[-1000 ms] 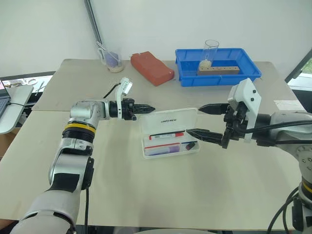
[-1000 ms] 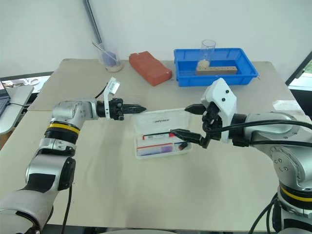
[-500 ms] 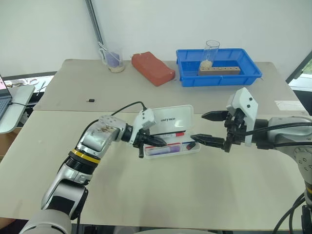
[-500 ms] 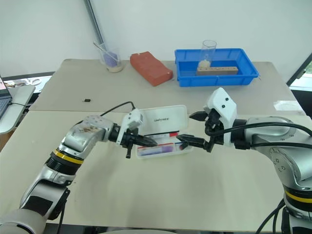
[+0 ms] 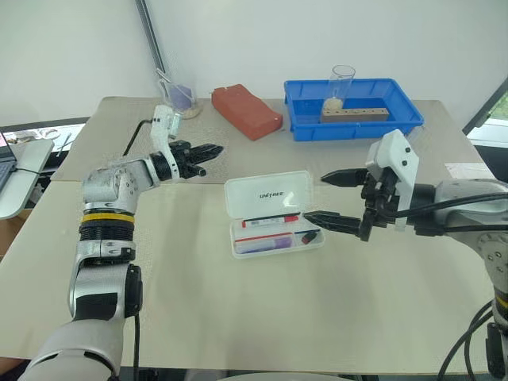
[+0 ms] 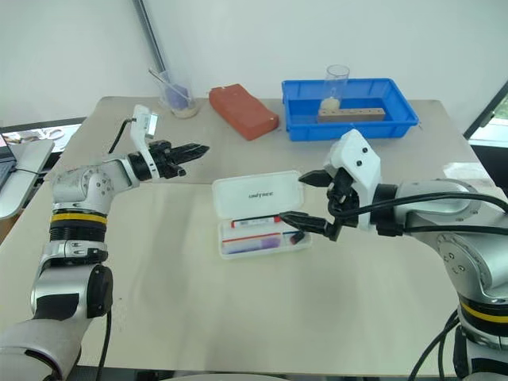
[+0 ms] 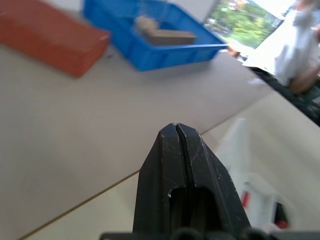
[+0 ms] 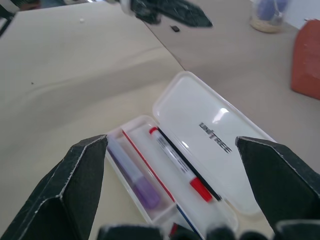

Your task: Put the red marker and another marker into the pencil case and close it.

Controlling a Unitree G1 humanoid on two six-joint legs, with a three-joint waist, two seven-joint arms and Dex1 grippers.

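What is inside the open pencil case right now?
The pencil case lies open. In its tray are the red marker and the purple marker, side by side, with a thin red pen stick between them. The near end of the tray is hidden.

Bare table (image 5: 262, 302) lay open below and nearer the robot than the right gripper (image 5: 333, 198). Just off its lower fingertip sat the pencil case (image 5: 274, 214), lid raised flat behind the tray. Beyond the left gripper (image 5: 208, 151), a red block (image 5: 246, 109) and blue tray (image 5: 353, 111) blocked the far edge.
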